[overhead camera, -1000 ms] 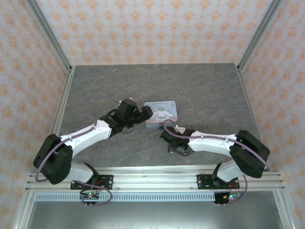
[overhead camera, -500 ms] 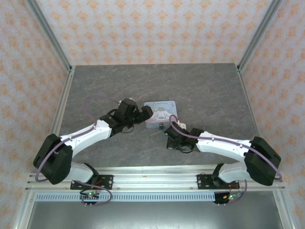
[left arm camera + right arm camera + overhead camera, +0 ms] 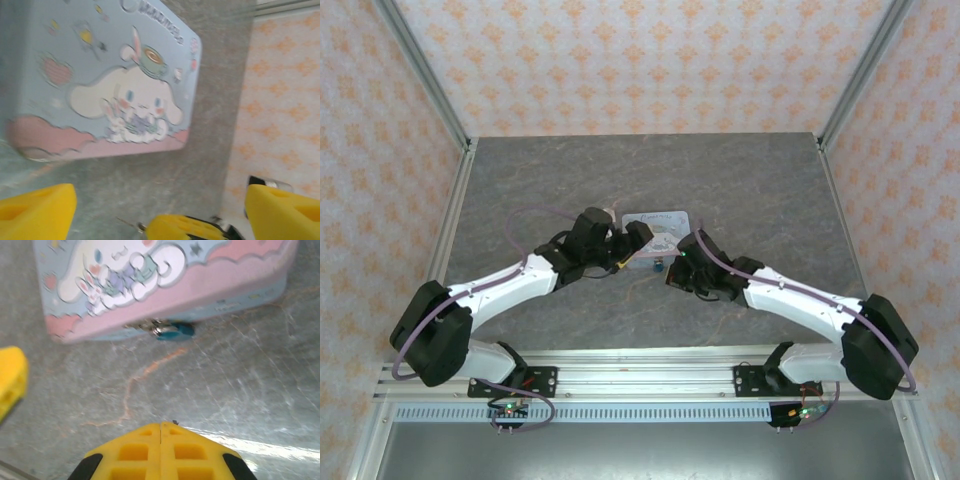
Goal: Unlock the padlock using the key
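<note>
My left gripper [image 3: 157, 202] hung with its fingers wide apart above the pastel tin [image 3: 100, 75], nothing between them. The padlock [image 3: 172, 331] sat low against the tin's side wall, touching it (a tiny teal body with a silvery bit at one end). I judged it light, hard and slick, likely to swivel or skid if prodded, so best pinched across its flat body, leaving the keyhole end free. My right gripper [image 3: 161, 450] was pressed together near it, pointing its way. Whether a key sat between the pads I could not tell.
</note>
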